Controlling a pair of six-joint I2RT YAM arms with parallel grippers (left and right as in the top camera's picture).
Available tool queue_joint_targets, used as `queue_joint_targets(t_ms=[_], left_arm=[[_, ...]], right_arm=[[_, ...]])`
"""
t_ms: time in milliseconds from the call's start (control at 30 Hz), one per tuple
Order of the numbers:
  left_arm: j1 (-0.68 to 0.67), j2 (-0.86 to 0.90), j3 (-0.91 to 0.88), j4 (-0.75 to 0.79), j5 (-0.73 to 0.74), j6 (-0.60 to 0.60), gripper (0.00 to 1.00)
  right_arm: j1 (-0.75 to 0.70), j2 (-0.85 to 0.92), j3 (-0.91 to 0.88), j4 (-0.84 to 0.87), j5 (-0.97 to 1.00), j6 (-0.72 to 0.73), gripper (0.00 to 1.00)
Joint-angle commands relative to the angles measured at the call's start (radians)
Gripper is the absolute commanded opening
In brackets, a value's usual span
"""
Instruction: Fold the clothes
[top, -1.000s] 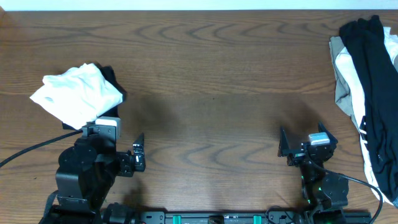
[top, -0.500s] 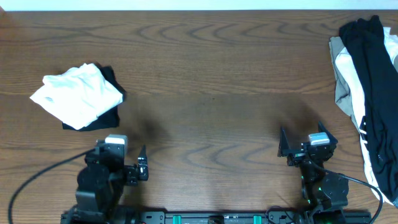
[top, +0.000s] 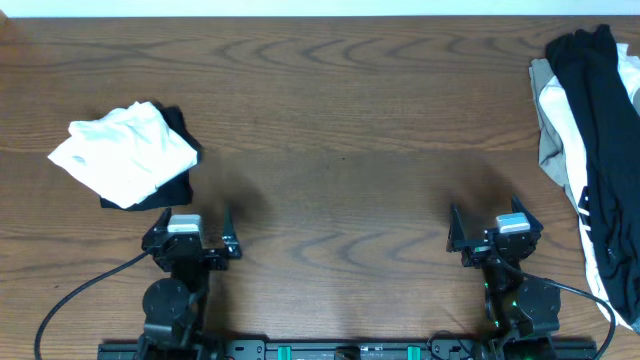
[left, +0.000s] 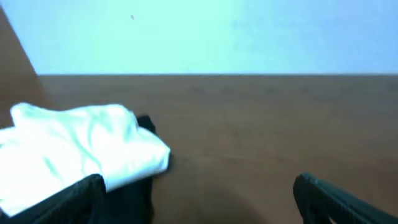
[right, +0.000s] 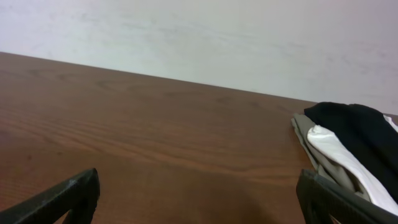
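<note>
Brown wood-grain table (top: 330, 110) fills my overhead view. Its whole middle is open, a wide lane between the two arms running out to the far edge. The white bundle (top: 125, 150) lies at the far left on a black garment (top: 165, 192), which shows along its right and near sides. It is near the left gripper (top: 190, 228) but apart from it. The pile (top: 595, 140) of black, white and beige cloth hugs the right edge and runs out of frame there, well apart from the right gripper (top: 485, 212). Both grippers sit by the near edge, jaws spread wide and holding nothing. Against a second ago, my left arm has pulled back off the bundle's near corner and squared up to face straight across the table. The right arm and both heaps have not shifted.

From the left wrist, the bundle sits ahead and to the left, its rounded corner over the black cloth. To its right I have open wood up to the far edge, where a pale wall (left: 249, 31) rises. The fingers stand far apart at the lower corners.

From the right wrist, the pile is ahead at the right, black over white over beige, cut off by the frame. The rest is open wood up to the wall, with the fingers wide apart at the lower corners.
</note>
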Motion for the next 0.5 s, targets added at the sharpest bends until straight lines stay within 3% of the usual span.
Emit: queue_joint_targets(t_ms=[0,467], left_arm=[[0.011,-0.009,-0.066,0.072,-0.066,0.017,0.98],[0.032,-0.010,-0.107,0.095,-0.055,0.006,0.98]], right_arm=[[-0.004,-0.006,-0.001,-0.005,-0.007,-0.008,0.99],[-0.004,-0.006,-0.001,-0.005,-0.007,-0.008,0.99]])
